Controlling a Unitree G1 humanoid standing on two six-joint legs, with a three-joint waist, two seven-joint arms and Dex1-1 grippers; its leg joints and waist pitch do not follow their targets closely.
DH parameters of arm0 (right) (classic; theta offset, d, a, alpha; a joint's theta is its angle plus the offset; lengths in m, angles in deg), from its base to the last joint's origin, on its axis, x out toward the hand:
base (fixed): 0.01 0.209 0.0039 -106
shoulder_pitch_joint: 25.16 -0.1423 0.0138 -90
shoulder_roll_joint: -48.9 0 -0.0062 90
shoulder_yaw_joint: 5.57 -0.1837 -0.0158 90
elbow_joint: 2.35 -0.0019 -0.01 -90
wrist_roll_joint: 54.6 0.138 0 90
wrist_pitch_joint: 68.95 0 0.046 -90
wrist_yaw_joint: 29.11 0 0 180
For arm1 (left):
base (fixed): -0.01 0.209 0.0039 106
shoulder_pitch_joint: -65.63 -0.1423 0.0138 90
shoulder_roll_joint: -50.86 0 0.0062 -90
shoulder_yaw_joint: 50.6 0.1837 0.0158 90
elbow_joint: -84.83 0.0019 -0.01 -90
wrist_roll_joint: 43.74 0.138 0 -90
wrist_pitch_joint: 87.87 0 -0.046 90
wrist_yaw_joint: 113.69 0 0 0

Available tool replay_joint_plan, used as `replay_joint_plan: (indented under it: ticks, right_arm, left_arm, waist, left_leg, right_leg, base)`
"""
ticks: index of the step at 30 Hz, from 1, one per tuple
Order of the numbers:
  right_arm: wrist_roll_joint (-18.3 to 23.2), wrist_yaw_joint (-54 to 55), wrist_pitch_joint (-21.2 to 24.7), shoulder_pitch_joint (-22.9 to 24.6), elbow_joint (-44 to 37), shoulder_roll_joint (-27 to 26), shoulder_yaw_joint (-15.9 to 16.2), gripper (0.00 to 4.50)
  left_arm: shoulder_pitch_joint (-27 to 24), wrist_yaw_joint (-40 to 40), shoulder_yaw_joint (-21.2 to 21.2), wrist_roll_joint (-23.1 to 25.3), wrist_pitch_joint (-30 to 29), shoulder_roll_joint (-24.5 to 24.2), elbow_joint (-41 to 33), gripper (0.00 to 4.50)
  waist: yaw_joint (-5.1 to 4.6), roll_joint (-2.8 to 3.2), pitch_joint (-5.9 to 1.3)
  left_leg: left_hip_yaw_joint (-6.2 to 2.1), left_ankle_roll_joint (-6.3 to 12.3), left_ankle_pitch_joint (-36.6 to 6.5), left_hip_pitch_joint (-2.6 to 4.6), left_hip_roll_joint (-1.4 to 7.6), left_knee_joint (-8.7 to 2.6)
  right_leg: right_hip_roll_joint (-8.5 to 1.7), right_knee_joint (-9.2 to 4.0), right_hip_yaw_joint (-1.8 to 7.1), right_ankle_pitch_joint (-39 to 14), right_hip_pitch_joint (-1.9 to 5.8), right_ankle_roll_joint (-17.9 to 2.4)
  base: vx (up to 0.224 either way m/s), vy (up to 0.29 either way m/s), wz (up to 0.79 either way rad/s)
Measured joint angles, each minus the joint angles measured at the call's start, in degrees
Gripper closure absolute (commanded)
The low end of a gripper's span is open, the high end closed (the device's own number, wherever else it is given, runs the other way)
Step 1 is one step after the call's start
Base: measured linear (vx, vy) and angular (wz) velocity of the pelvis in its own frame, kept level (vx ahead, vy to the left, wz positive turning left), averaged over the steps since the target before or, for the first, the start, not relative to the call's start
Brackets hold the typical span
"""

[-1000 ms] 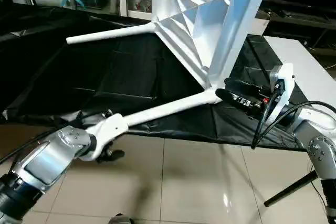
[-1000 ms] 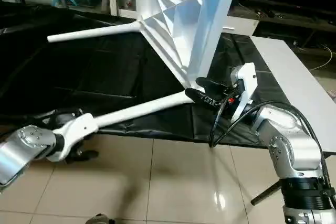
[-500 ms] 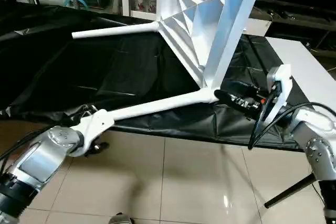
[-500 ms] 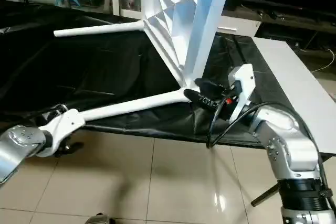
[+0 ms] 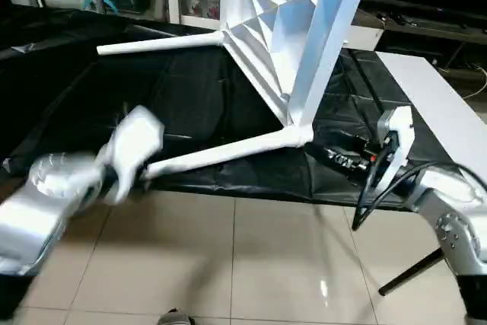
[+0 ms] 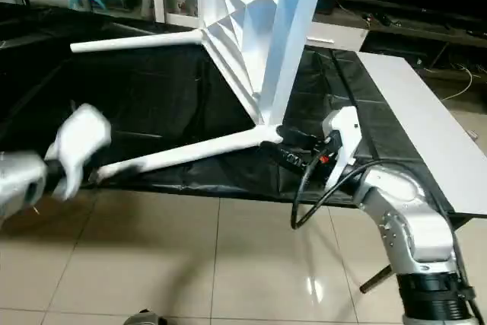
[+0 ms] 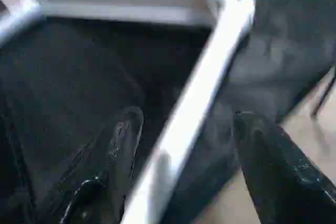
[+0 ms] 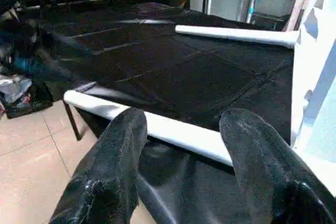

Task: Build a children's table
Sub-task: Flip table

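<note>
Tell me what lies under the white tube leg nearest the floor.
Under that white tube leg lies a crinkled black sheet covering a bench; beyond its edge, beige floor tiles. The bench surface is hidden beneath it.

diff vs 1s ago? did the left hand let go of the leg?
The left hand has swung up above the near table leg, still near its free end, where it sat a second ago; it is motion-blurred. In the left wrist view the leg runs between its open fingers, so no firm grip. The right hand stays at the leg's socket end; the tabletop keeps its pose.
</note>
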Motion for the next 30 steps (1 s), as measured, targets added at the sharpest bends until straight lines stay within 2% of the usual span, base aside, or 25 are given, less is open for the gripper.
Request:
replay_joint_plan:
  ticks: [5, 9, 19, 26, 30]
  right_arm:
    - [0.09, -0.06, 0.91, 0.29, -0.83, -0.24, 0.65, 1.96]
    - [0.48, -0.21, 2.44, 0.76, -2.35, -0.16, 1.06, 1.96]
    - [0.41, -0.14, 2.73, 1.88, -3.56, -0.04, 1.16, 1.96]
    - [-1.21, 0.82, 2.53, 1.88, -3.55, -0.02, 1.27, 1.96]
    - [-1.87, 0.84, 2.26, 1.88, -3.55, -0.03, 1.84, 1.96]
  left_arm:
    - [-0.51, -0.87, 4.94, 0.05, -1.52, 2.33, 4.86, 1.4]
    - [-0.11, 0.71, 7.77, 3.02, -1.1, 4.97, 9.76, 1.4]
    - [2.9, 3.94, 10.56, 7.65, 2.79, 7.17, 19.81, 1.4]
    - [4.11, 11.75, 14.23, 17.77, 13.83, 6.53, 28.51, 1.4]
    - [4.16, 15.23, 16.01, 22.26, 16.97, 5.43, 30.97, 1.4]
  waist:
    - [-0.05, 0.12, -0.07]
    - [0.02, 0.16, -0.05]
    - [0.17, 0.27, -0.08]
    - [-0.15, 0.45, -0.2]
    - [-0.2, 0.45, -0.19]
  left_leg:
    - [-0.01, 0.0, 0.0, -0.04, 0.02, 0.0]
    - [0.03, 0.0, 0.0, -0.07, 0.02, -0.01]
    - [0.07, -0.03, -0.01, -0.04, 0.03, -0.22]
    - [0.04, -0.04, -0.01, 0.01, 0.04, -0.45]
    - [0.04, -0.04, -0.01, 0.0, 0.04, -0.45]
  right_leg:
    - [0.0, 0.02, 0.02, 0.02, -0.04, -0.03]
    - [0.01, 0.03, 0.05, 0.48, -0.17, -0.42]
    - [0.02, 0.03, 0.04, 1.18, -0.24, -0.33]
    - [0.02, 0.01, -0.03, 1.2, -0.37, -0.29]
    - [0.02, -0.02, -0.02, 1.2, -0.44, -0.29]
  base:
    - [0.0, 0.0, 0.0]
    - [0.0, 0.0, 0.0]
    - [0.0, 0.0, 0.0]
    - [0.0, 0.0, 0.0]
    - [0.0, 0.0, 0.0]
